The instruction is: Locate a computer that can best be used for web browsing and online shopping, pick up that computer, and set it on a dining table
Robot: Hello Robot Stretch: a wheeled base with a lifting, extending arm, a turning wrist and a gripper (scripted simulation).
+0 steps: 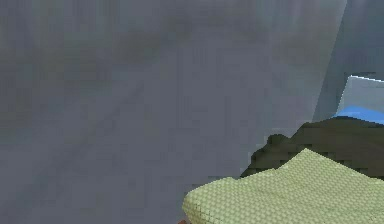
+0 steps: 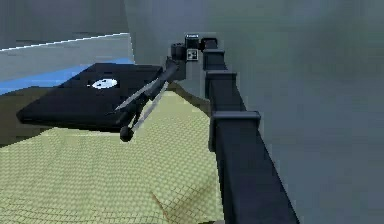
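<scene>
Reaching out with the arm (image 2: 240, 150), a dark square bar, from the arm side view's bottom edge just right of the middle, upward and slightly to the left. Extended in several nested segments, each thinner toward the far end. Ending there in a wrist (image 2: 197, 50) bearing small white squares (image 2: 192, 68) with black marks. Carrying left of these the gripper (image 2: 122, 120): dark body high, two thin fingers (image 2: 140, 114) slanting down and leftward, tips low. Not possible to tell whether holding anything.
</scene>
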